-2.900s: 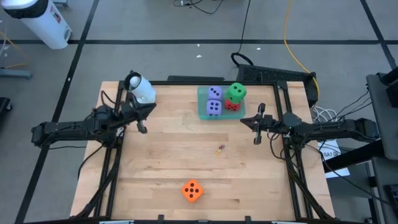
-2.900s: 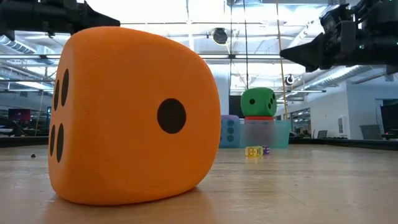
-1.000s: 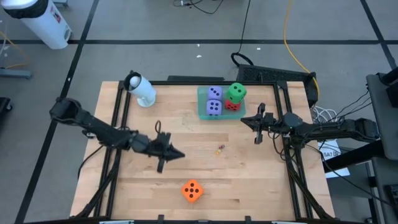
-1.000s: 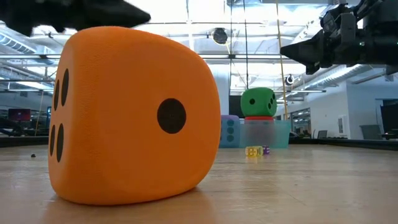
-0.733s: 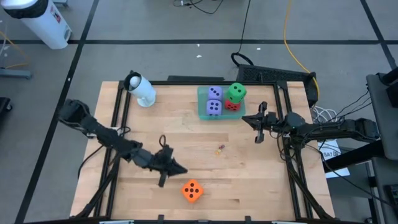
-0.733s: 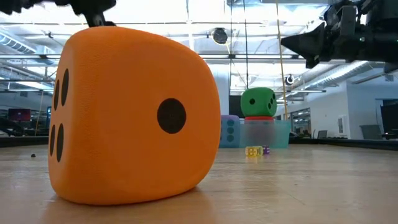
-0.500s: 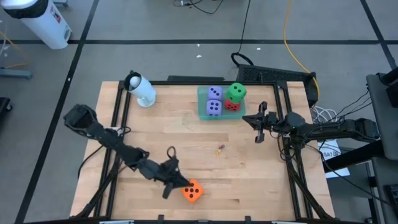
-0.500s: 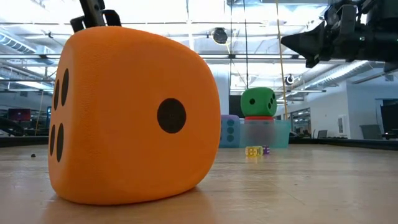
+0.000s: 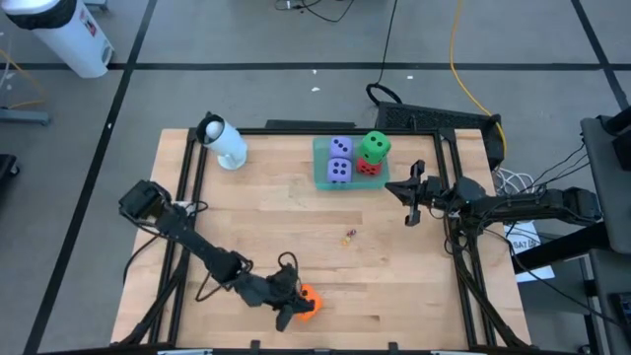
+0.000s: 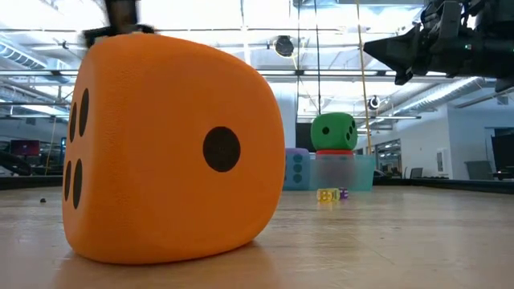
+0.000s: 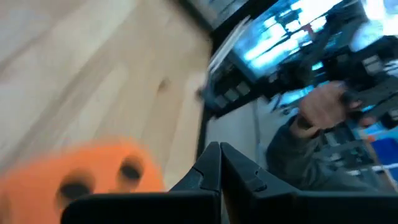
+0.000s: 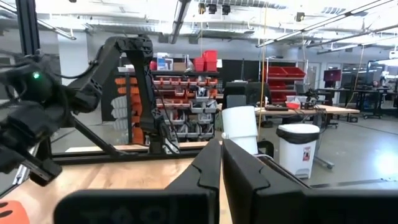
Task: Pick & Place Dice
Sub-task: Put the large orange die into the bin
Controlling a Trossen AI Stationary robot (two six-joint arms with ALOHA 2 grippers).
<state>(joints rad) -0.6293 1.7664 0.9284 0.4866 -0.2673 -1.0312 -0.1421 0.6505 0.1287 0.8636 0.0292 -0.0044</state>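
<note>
Orange die (image 9: 307, 301) sits just beside the left gripper (image 9: 288, 308), whose fingers are pressed together.

An orange die (image 9: 306, 302) with dark pips sits at six o'clock on the pale wood table (image 9: 296, 227). At twelve o'clock, a teal tray (image 9: 323, 176) holds two purple-blue dice (image 9: 339, 160) with dark pips, plus a green die (image 9: 375, 147) on a red die (image 9: 369, 167).
</note>
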